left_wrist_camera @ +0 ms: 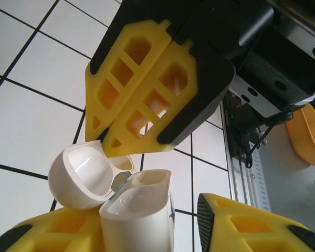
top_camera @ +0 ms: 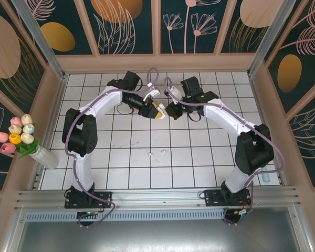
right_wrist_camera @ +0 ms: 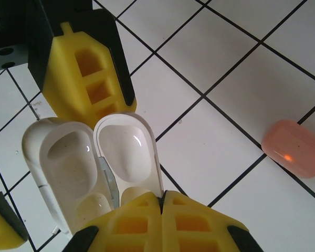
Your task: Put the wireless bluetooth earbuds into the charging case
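- Case (right_wrist_camera: 68, 168): white, open, lid (right_wrist_camera: 128, 152) swung back on the hinge. Both wells bare white inside, no buds in them.
- Case body sits btwn the L gripper (left_wrist_camera: 131, 226) fingers. One finger looks to be against it, a gap shows at the other. Can't tell if it's actually clamped.
- R gripper (right_wrist_camera: 161, 202): fingers pressed tight together, no gap. Tips are at the lid's rim, and seen from the L wrist they hang just over the lid's edge, close by the case mouth.
- Both grippers meet nose to nose over the far-middle tiles.
- Pink case (right_wrist_camera: 296, 147): closed, lying flat on a tile, well apart from the white one. Contents not visible.
- White earbuds (top_camera: 149, 155): two tiny white bits on the tiles near the table's middle, just beside each other. They're nearer the arm bases, well apart from the case and grippers. Too small to tell how they lie.
- Vase (top_camera: 43, 156) w/ tulips stands at the table's L edge, clear of both arms.
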You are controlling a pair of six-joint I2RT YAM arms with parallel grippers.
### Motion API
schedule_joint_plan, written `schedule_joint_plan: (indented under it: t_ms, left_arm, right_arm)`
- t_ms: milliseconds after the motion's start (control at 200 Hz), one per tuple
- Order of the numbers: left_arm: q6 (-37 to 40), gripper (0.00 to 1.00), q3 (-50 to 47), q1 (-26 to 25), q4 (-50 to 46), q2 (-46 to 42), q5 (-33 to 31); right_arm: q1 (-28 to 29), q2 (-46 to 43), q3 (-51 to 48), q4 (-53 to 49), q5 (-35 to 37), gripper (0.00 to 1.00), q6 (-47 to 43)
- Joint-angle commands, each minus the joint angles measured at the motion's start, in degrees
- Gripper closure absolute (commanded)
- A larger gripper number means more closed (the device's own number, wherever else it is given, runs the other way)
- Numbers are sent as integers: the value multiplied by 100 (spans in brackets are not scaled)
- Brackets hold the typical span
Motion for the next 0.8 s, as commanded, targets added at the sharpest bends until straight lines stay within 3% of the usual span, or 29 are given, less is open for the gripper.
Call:
schedule_joint_plan:
  t_ms: [0,290,611,706,796]
  left_arm:
    - [229,55,225,-16,-194,85,204]
    - [332,63,389,-20,-421,188,285]
    - [342,84,365,-14,-331,183,417]
    - [238,89,256,-14,-66,102,382]
    - [-109,98,-68,-12,509,-131,227]
  right_arm:
    - [48,24,53,-179,29,100,-137]
    - [43,-22,7,-187,73,100,-155]
    - [7,-142,-37,-6,244,100,-8]
    - [-186,-437,-158,281,176,72,294]
    - [-436,-889,-319,503,1,56,684]
